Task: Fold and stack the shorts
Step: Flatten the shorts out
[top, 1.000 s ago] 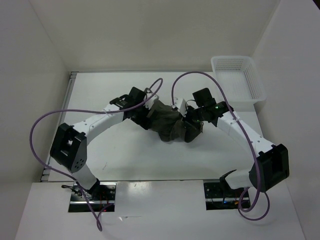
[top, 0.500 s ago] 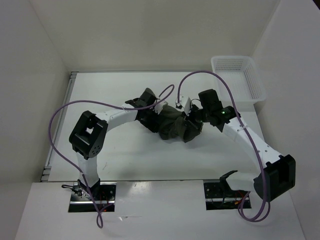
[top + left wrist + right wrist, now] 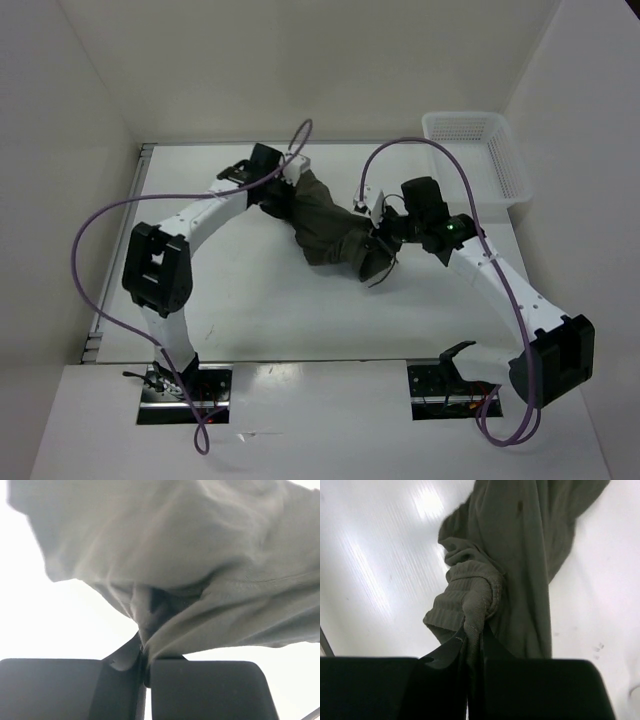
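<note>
The dark olive shorts (image 3: 325,222) hang bunched between my two arms over the middle of the white table (image 3: 250,300). My left gripper (image 3: 290,190) is shut on their upper left end; its wrist view shows a fold of the shorts (image 3: 200,570) pinched between the left gripper (image 3: 145,652) jaws. My right gripper (image 3: 375,245) is shut on the lower right end. There the ribbed waistband of the shorts (image 3: 475,600) is clamped in the right gripper (image 3: 475,640), and the rest of the cloth hangs away from it.
A white mesh basket (image 3: 475,155) stands at the table's back right corner. White walls close in the table on the left, back and right. Purple cables (image 3: 100,220) loop over both arms.
My left gripper closed on the shorts and pulled that end toward the back. The cloth is now stretched out longer between the two grippers. The right gripper stayed shut on its end.
</note>
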Controlling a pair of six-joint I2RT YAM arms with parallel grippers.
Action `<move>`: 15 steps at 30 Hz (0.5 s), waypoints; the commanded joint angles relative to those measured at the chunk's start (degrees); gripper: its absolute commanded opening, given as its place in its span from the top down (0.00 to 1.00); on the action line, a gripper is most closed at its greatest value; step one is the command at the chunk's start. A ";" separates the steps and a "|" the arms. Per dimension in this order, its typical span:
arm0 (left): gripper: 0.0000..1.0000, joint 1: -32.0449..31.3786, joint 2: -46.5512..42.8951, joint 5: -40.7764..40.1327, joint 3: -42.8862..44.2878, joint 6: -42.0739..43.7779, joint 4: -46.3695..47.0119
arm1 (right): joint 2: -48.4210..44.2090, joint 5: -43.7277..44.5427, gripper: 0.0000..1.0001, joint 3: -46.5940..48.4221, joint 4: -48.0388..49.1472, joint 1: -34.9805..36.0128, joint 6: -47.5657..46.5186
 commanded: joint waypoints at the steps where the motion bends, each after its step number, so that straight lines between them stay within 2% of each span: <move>1: 1.00 4.92 -10.06 -5.39 6.29 0.21 -5.43 | 0.52 -3.94 0.99 7.42 7.01 0.80 2.33; 5: 1.00 7.83 -15.86 -7.77 11.29 0.21 -11.84 | 2.55 -8.95 0.99 12.27 7.81 3.16 4.53; 9: 0.98 9.07 -19.74 -7.16 13.58 0.21 -14.67 | 3.08 -10.45 0.99 14.30 4.56 5.02 4.00; 13: 0.86 9.07 -17.91 -7.16 16.48 0.21 -14.85 | 3.08 -10.36 0.99 12.46 3.24 5.02 2.95; 15: 0.82 9.07 -12.38 -5.67 17.89 0.21 -14.23 | 3.08 -9.84 0.99 10.70 3.24 5.02 2.95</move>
